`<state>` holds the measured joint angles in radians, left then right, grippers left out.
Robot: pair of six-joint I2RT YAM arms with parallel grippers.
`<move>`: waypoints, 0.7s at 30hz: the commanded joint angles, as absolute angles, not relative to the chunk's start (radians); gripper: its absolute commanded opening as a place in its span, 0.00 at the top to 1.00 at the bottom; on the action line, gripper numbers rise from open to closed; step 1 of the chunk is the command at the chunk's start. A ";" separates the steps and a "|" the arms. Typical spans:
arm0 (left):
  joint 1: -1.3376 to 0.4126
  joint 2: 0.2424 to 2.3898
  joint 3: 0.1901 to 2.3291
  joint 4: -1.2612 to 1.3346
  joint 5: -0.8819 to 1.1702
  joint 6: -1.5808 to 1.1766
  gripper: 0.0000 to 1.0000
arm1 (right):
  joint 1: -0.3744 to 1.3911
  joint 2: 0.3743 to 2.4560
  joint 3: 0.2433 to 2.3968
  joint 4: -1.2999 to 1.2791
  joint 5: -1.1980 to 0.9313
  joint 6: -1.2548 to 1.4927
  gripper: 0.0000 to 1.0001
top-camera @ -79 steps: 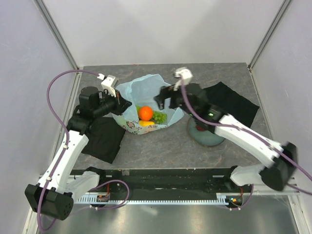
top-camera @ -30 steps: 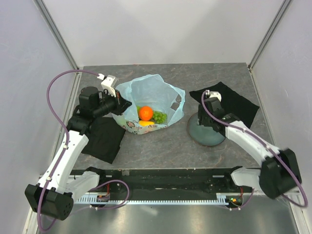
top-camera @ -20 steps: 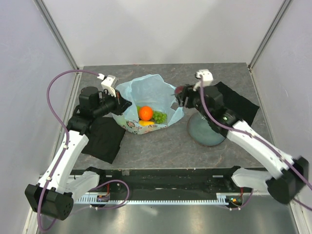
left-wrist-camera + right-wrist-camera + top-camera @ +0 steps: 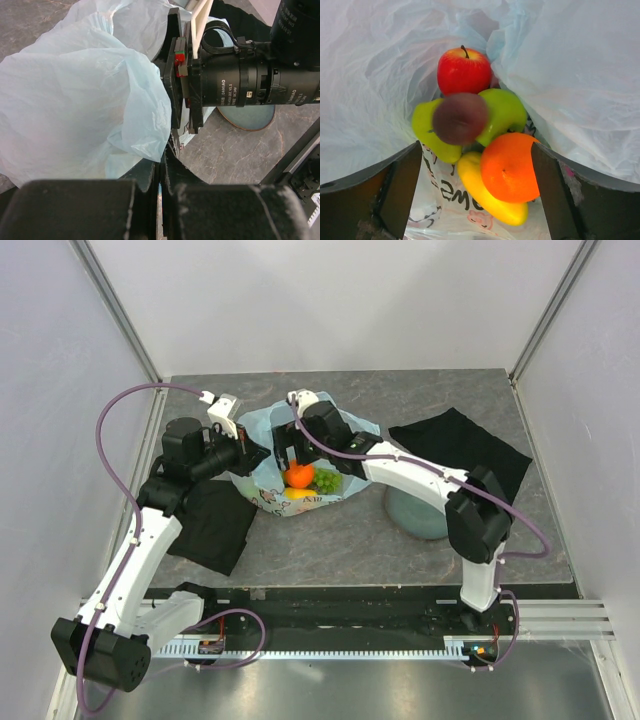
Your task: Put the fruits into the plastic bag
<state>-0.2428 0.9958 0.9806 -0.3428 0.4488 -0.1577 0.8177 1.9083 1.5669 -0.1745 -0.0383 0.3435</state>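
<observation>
Counting six fruits down in the bag (image 4: 570, 65): red apple (image 4: 464, 70), green apple (image 4: 504, 111), another green one, orange (image 4: 510, 167), yellow one (image 4: 492, 197), grapes (image 4: 327, 481). Logging purple one (image 4: 460, 118) as blurred just above the pile, between the fingers of right gripper (image 4: 476, 150) yet touching neither, so probably dropping in as the last piece, with only the withdrawal left. Noting right gripper spread wide, clamped on nothing, low inside the bag mouth; left gripper (image 4: 161, 165) pinched together on the bag's rim, apparently propping it open.
</observation>
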 commanded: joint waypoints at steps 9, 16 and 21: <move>-0.245 0.983 0.983 -0.316 0.454 -0.144 0.99 | 0.762 1.446 1.276 -0.169 0.211 0.278 0.08; -0.245 0.985 0.985 -0.316 0.460 -0.146 0.98 | 0.706 1.338 1.158 -0.291 0.310 0.276 0.02; -0.245 0.985 0.983 -0.318 0.457 -0.144 0.98 | 0.627 1.371 1.120 -0.287 0.206 0.302 0.02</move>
<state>-0.2428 0.9958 0.9806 -0.3428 0.4488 -0.1577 0.6758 1.3304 1.1545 -0.2470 0.2417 0.2874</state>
